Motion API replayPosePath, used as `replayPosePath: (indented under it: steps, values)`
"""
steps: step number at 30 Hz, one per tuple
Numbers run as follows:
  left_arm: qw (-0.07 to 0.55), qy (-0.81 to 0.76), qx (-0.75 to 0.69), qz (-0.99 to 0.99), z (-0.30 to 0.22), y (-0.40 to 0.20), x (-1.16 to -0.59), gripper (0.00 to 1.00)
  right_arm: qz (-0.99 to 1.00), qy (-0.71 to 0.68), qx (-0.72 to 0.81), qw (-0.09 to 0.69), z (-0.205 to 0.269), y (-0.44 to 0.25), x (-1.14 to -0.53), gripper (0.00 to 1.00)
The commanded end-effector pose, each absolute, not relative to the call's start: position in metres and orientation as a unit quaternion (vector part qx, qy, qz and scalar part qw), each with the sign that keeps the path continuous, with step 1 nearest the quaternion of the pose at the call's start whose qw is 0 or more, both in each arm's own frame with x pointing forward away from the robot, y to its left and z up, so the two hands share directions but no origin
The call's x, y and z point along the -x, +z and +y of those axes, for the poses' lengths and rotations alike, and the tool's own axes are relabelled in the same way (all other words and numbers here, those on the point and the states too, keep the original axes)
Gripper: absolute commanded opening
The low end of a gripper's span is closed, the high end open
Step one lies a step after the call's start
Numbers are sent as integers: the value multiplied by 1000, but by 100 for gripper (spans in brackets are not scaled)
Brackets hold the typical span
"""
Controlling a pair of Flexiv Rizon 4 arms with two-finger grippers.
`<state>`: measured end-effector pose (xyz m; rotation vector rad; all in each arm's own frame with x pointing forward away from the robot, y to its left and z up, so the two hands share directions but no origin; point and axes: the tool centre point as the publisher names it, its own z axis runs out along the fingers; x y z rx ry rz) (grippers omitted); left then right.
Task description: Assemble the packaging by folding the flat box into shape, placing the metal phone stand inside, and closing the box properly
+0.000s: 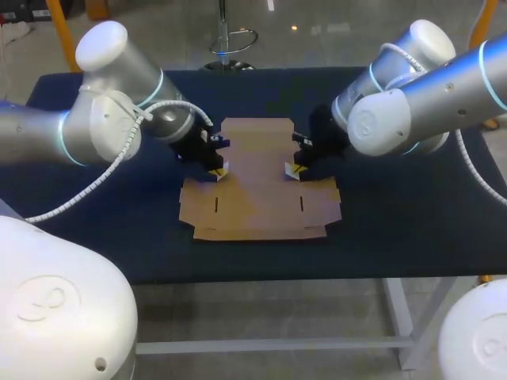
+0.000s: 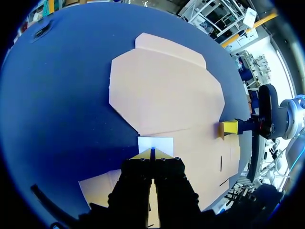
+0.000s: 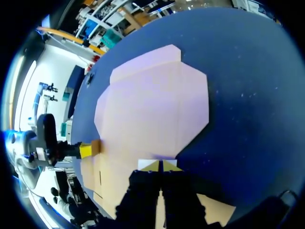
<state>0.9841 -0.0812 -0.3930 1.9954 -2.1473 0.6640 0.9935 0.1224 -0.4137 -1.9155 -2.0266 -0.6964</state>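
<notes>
Desk [image 1: 396,229]: dark blue top. Flat box [image 1: 257,190] lies unfolded at its centre. Left gripper [image 1: 219,169] sits at the box's 9 o'clock notch and right gripper [image 1: 293,169] at 3 o'clock. Both are narrow, tips together at a small side flap [image 2: 155,144]; whether they pinch it is unclear.

Risk: an uneven pull from either side could skew or slide the loose sheet. A flap could slip free or crease off its score.

Phone stand at far left of the desk.
</notes>
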Motion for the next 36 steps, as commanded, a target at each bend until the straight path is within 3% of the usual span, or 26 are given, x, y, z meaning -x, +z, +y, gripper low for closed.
replayPosePath:
  steps: [1, 24, 36]
  values:
    - [57, 214, -668, -711, -88, -395, -984, 0, -703, -238, 656, 138, 123, -415, -994, 0]
    - [45, 184, -694, -695, -92, -413, -991, 0, -707, -173, 680, 90, 134, -436, -993, 0]
    - [53, 195, -691, -694, -84, -397, -984, 0, -697, -208, 673, 132, 116, -421, -994, 0]
